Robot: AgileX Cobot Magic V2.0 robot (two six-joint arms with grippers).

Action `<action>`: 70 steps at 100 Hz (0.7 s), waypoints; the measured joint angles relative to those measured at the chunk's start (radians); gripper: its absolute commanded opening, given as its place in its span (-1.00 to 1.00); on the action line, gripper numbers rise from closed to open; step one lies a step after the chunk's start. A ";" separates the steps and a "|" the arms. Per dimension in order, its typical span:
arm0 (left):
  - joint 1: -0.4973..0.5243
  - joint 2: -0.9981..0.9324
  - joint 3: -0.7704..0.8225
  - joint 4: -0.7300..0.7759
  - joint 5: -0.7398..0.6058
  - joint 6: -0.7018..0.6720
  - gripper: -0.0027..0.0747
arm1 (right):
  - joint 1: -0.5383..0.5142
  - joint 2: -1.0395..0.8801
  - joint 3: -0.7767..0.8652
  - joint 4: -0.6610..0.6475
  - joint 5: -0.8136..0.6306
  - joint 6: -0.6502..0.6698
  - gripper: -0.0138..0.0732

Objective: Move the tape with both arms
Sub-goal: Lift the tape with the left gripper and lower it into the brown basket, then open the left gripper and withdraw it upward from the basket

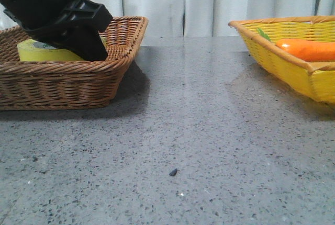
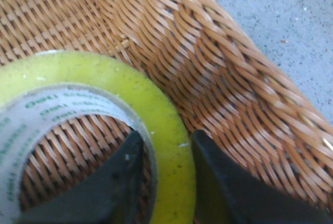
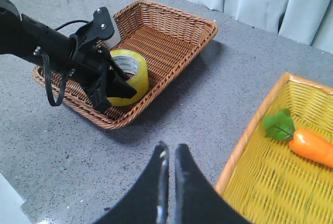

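Observation:
The yellow tape (image 1: 42,52) lies flat in the brown wicker basket (image 1: 68,83), as the right wrist view (image 3: 136,75) also shows. My left gripper (image 2: 164,140) straddles the roll's wall (image 2: 166,125). One finger is inside the white core, the other is against the outer yellow face, and they are opening. In the front view the left gripper (image 1: 91,52) reaches down into the basket and hides part of the roll. My right gripper (image 3: 170,148) is shut and empty, high above the table between the two baskets.
A yellow wicker basket (image 1: 293,68) stands at the right and holds an orange carrot (image 1: 309,49) with green leaves (image 3: 280,125). The brown basket's rim (image 2: 234,94) rises beside the left fingers. Grey speckled tabletop (image 1: 183,131) lies between the baskets.

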State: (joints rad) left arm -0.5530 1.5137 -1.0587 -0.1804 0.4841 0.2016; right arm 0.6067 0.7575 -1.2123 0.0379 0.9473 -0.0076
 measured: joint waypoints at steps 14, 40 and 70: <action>0.000 0.000 0.000 -0.002 -0.010 0.002 -0.14 | 0.000 0.000 0.000 0.000 0.000 0.000 -0.85; 0.000 -0.111 -0.002 -0.025 -0.012 0.002 -0.23 | 0.000 -0.053 0.106 -0.011 -0.085 0.000 -0.85; 0.000 -0.408 0.090 -0.051 -0.012 0.002 -0.99 | 0.000 -0.291 0.410 -0.066 -0.353 0.000 -0.85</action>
State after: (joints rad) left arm -0.5530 1.1053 -0.9688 -0.2316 0.4721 0.2034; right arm 0.6067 0.4667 -0.8023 -0.0284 0.5944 -0.0076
